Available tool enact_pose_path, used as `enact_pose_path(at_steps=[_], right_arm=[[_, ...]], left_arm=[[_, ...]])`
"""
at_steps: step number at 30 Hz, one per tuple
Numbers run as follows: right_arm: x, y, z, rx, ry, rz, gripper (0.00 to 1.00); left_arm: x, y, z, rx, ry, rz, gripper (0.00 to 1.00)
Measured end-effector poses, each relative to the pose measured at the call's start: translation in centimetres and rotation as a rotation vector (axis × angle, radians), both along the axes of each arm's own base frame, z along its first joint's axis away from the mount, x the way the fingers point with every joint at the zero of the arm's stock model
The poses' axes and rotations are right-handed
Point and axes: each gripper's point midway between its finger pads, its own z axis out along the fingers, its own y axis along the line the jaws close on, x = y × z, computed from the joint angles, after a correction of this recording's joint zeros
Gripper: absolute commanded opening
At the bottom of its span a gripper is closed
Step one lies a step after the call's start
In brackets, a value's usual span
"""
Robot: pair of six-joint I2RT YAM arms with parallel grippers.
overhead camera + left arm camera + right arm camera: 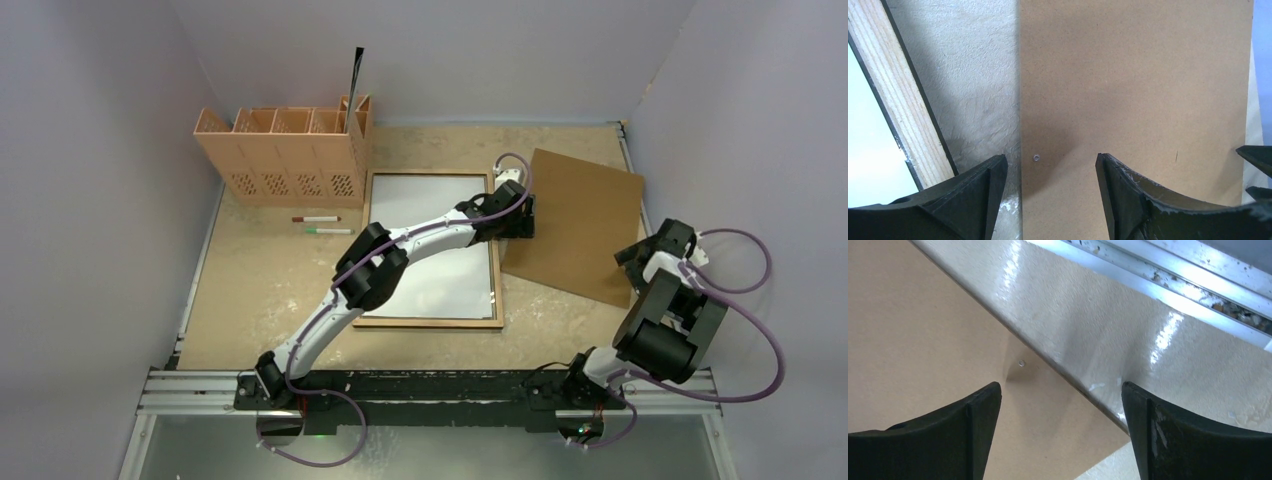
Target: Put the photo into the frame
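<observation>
Close to the lens, the left claw (1050, 165) hangs with its black jaws spread wide, gripping nothing. It straddles the left edge of the brown backing board (1138, 75), which lies on the table (270, 290). The right claw (1060, 395) is likewise spread wide and empty, above the board's right edge. The frame (428, 322) lies flat just left of the board, wood-coloured side up. A white sheet (420, 195) fills it; whether that is the photo lying face down, I cannot tell.
</observation>
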Motion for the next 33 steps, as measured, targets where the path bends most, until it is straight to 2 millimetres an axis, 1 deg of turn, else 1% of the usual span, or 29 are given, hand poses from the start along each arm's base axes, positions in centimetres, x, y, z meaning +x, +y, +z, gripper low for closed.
enact_pose_path(at_steps=[6, 9, 12, 14, 20, 26, 33], right_arm=[[1.5, -0.2, 0.3, 0.009, -0.084, 0.045, 0.86], [2.4, 0.4, 0.6, 0.031, -0.140, 0.093, 0.84], [2.8, 1.6, 0.9, 0.062, -0.187, 0.146, 0.83], [2.8, 2.1, 1.0, 0.069, -0.202, 0.176, 0.82], [2.6, 2.4, 1.1, 0.076, -0.218, 0.204, 0.80], [2.0, 2.6, 1.8, 0.076, -0.220, 0.203, 0.80], [1.4, 2.7, 2.4, 0.067, -0.214, 0.190, 0.80]], left_arm=[[-0.2, -0.3, 0.1, -0.015, 0.006, -0.014, 0.69], [-0.4, -0.6, 0.2, -0.033, 0.015, -0.026, 0.68], [-0.7, -1.0, 0.4, -0.060, 0.033, -0.040, 0.66], [-0.8, -1.1, 0.4, -0.069, 0.044, -0.048, 0.65], [-0.9, -1.0, 0.4, -0.104, 0.052, -0.069, 0.62], [-1.3, -1.3, 0.8, -0.140, 0.017, -0.121, 0.61], [-1.8, -1.3, 0.8, -0.122, -0.013, -0.184, 0.60]])
